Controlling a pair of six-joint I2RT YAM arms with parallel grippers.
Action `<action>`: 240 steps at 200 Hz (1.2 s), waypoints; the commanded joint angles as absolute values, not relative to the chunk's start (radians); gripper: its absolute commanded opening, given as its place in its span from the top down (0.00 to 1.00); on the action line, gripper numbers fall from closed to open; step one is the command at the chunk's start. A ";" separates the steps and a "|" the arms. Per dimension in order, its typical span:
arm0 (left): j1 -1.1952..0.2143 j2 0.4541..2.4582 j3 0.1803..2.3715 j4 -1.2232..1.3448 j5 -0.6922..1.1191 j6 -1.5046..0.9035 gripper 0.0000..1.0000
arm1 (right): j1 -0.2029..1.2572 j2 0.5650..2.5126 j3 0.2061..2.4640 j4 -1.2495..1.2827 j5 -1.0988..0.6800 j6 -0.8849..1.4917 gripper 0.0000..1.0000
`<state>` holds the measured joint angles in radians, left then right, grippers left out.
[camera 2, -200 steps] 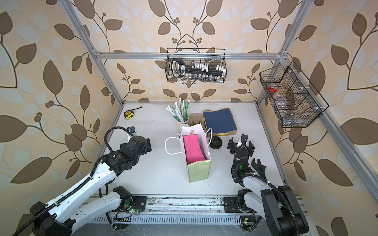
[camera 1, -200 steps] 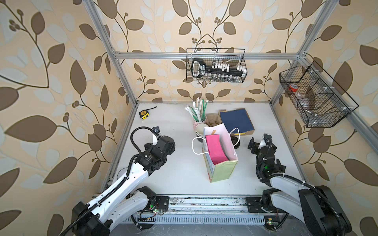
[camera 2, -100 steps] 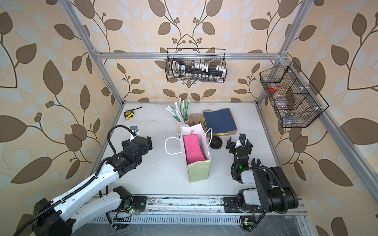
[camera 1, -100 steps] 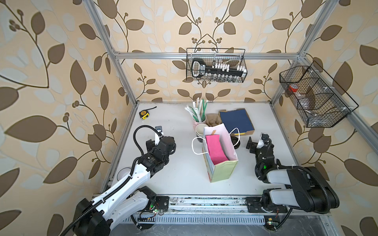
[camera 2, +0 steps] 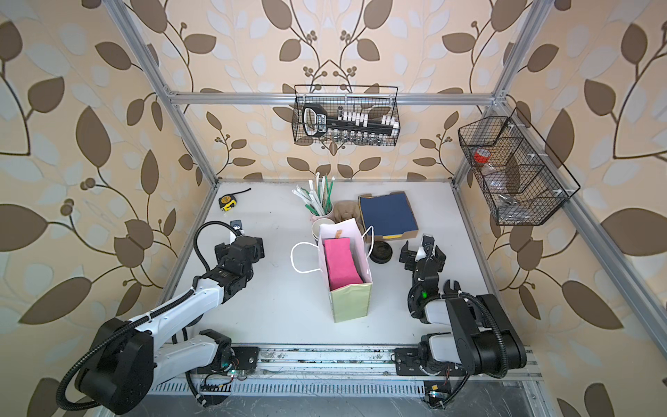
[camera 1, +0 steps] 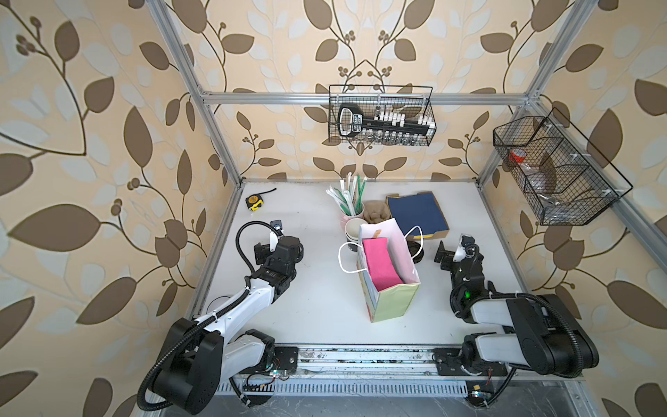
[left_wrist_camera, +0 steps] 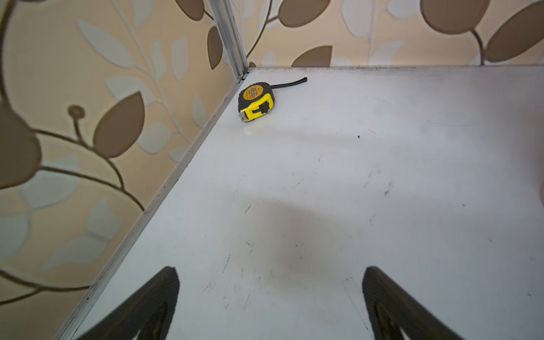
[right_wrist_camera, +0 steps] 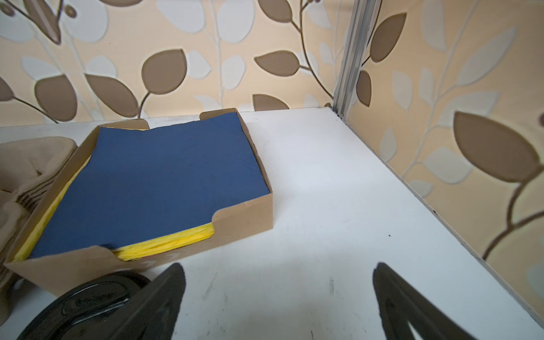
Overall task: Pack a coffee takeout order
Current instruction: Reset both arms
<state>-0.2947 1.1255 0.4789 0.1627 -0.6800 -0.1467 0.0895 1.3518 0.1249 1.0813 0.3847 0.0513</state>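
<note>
Likely closing step: bright pink paper napkin [camera 1: 380, 265] sits in the upright pastel paper bag [camera 1: 393, 303] at centre; your left gripper [left_wrist_camera: 270, 269], 9 o'clock, and right gripper [right_wrist_camera: 279, 266], 3 o'clock, gape empty; next, draw the left arm back to rest.

No legible text shows on anything.

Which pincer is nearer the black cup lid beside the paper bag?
Right. The right pincer sits just beside the black cup lid; the left pincer is on the far side of the paper bag.
</note>
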 commanded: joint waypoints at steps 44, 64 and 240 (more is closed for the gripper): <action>-0.167 1.288 0.381 0.635 -0.396 0.022 0.01 | 0.095 1.349 0.141 1.100 0.389 0.037 0.00; -0.131 1.349 0.383 0.664 -0.321 0.011 0.01 | 0.095 1.347 0.141 1.100 0.389 0.037 0.00; -0.051 1.496 0.378 0.755 -0.189 -0.028 0.01 | 0.075 1.347 0.148 1.081 0.348 0.045 0.00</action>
